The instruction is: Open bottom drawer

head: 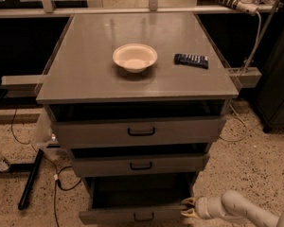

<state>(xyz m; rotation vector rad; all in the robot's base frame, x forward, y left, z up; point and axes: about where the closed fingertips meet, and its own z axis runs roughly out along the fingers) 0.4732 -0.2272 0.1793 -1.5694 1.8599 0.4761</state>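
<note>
The bottom drawer (132, 215) is the lowest of three grey fronts on the cabinet. It stands pulled out, its dark inside open to view, with a small black loop handle (144, 217) at centre. My gripper (187, 208) has yellowish fingertips and sits at the right end of that drawer's front panel, touching or just beside its edge. The pale arm (241, 209) reaches in from the lower right corner.
The middle drawer (139, 164) and top drawer (139, 131) sit above. On the grey cabinet top (85, 74) are a white bowl (135, 57) and a dark snack bar. A black pole (31, 178) and cables lie on the speckled floor at left.
</note>
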